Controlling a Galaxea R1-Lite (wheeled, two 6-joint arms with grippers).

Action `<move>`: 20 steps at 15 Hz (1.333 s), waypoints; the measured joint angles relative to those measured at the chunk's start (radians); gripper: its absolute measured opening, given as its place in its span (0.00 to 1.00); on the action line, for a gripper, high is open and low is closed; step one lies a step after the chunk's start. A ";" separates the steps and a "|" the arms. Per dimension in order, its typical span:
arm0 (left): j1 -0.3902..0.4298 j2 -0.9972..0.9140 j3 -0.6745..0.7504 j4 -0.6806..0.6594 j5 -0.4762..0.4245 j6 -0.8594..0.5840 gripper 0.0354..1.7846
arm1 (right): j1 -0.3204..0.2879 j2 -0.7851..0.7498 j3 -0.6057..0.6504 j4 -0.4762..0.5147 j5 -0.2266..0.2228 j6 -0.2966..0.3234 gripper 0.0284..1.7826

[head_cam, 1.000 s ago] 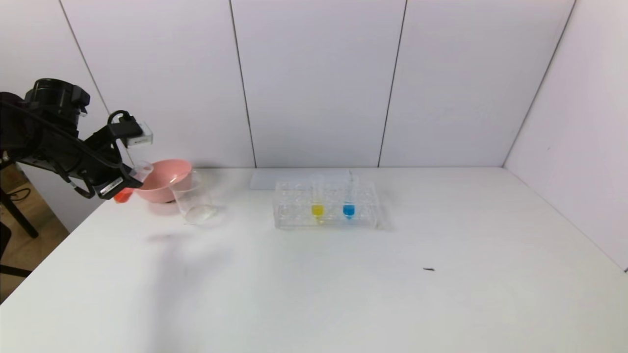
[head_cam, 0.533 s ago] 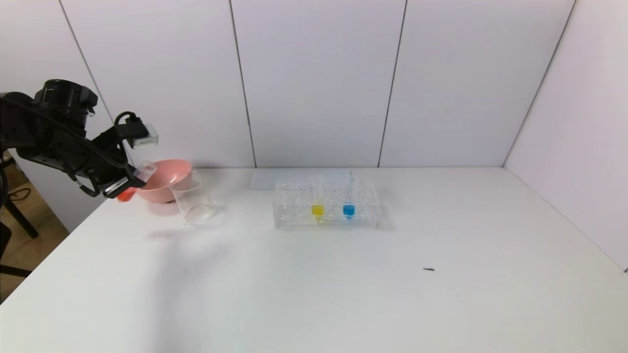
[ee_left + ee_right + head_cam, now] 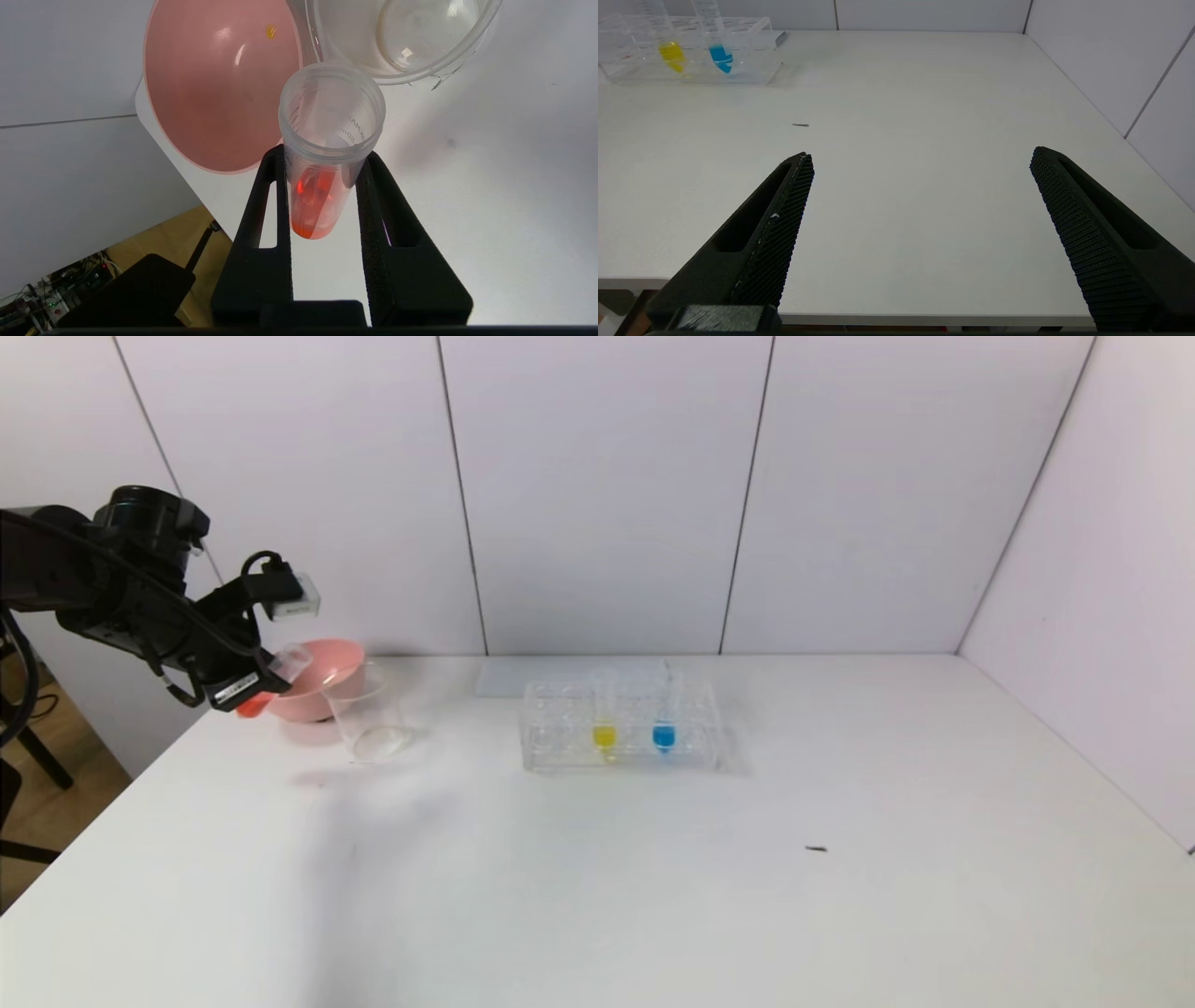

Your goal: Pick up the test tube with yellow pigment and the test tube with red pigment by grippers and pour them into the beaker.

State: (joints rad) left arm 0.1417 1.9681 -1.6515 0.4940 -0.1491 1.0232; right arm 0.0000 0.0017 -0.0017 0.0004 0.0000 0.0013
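Note:
My left gripper (image 3: 264,679) (image 3: 322,156) is shut on the red-tipped test tube (image 3: 280,670) (image 3: 322,186). It holds the tube tilted in the air at the table's far left, mouth toward the clear beaker (image 3: 366,712) (image 3: 402,37) and just left of it. The beaker stands in front of the pink bowl. The yellow-tipped test tube (image 3: 604,714) (image 3: 668,42) stands upright in the clear rack (image 3: 621,747). My right gripper (image 3: 920,158) is open and empty, in the air by the table's near edge; it does not show in the head view.
A pink bowl (image 3: 327,663) (image 3: 215,88) stands behind the beaker at the far left. A blue-tipped tube (image 3: 664,714) (image 3: 717,44) stands in the rack next to the yellow one. A small dark speck (image 3: 816,848) lies on the white table. Walls close the back and right.
My left gripper has moved a little to the right with the red-tipped tube, bringing its mouth closer to the beaker. Nothing else has moved.

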 joint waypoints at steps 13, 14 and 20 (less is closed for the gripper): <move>-0.001 0.039 -0.098 0.101 0.005 0.130 0.23 | 0.000 0.000 0.000 0.000 0.000 0.000 0.95; -0.001 0.040 -0.111 0.125 0.006 0.131 0.23 | 0.000 0.000 0.000 0.000 0.000 0.000 0.95; -0.001 0.044 -0.140 0.157 0.011 0.152 0.23 | 0.000 0.000 0.000 0.000 0.000 0.000 0.95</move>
State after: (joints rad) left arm 0.1409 2.0119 -1.7911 0.6509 -0.1381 1.1751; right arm 0.0000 0.0017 -0.0017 0.0004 0.0000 0.0017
